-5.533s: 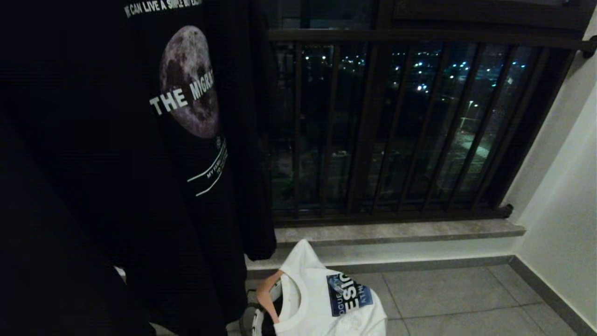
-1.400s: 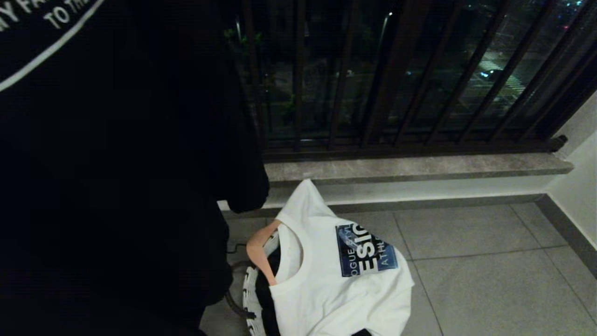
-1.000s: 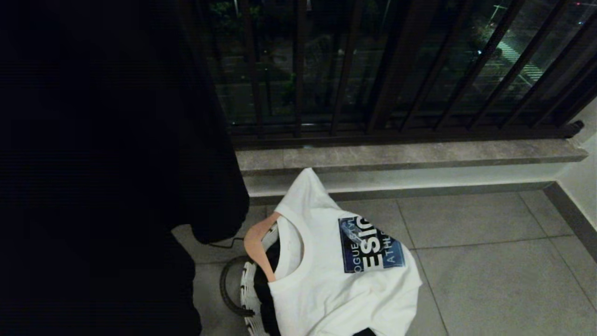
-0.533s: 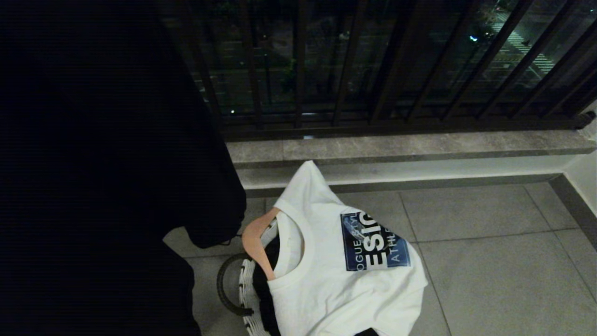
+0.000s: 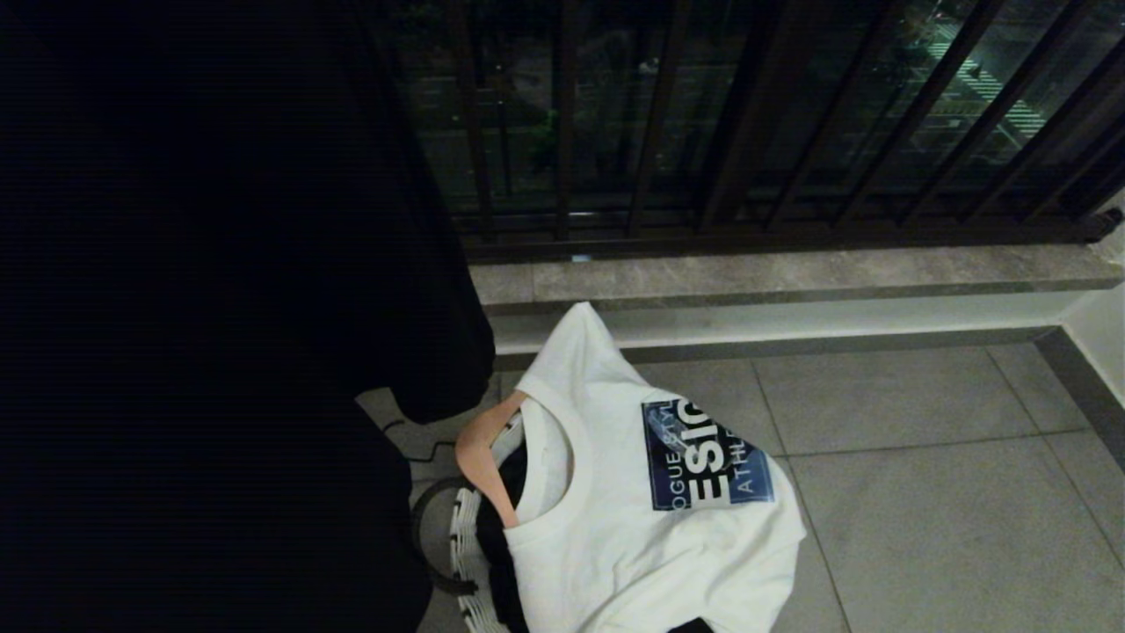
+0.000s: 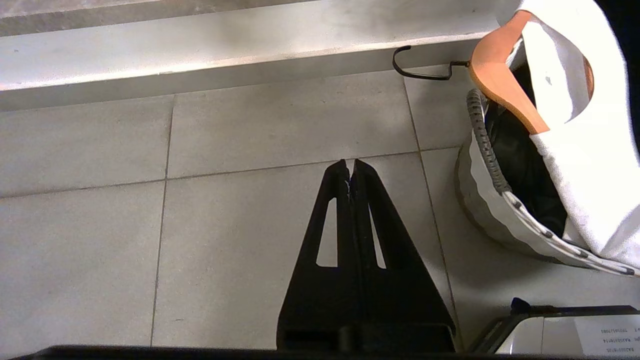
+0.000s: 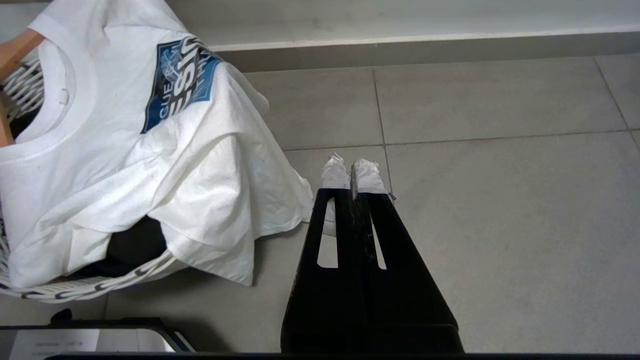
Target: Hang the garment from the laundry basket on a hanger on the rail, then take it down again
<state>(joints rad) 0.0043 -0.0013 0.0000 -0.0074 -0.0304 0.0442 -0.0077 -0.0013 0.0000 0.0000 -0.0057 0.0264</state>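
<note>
The laundry basket (image 5: 466,563) stands on the floor tiles below the window ledge. A white T-shirt with a blue print (image 5: 650,536), the garment, lies draped over it on a wooden hanger (image 5: 479,462). The hanger's black hook (image 6: 420,70) points away from the basket (image 6: 492,220). My left gripper (image 6: 350,162) is shut and empty over bare tiles beside the basket. On the basket's other side my right gripper (image 7: 351,167), with white-wrapped tips, is shut and empty beside the T-shirt's hem (image 7: 215,235). Neither gripper shows in the head view. The rail is out of view.
A black T-shirt (image 5: 220,308) hangs close in front and fills the left of the head view. Dark window bars (image 5: 729,114) rise above a stone ledge (image 5: 791,277). Part of my base (image 6: 565,332) shows near the basket. Open floor tiles (image 5: 923,510) lie to the right.
The head view has tilted down, so basket and ledge sit higher in the picture. The hanging black T-shirt has swung a little to the right. T-shirt and basket have not moved.
</note>
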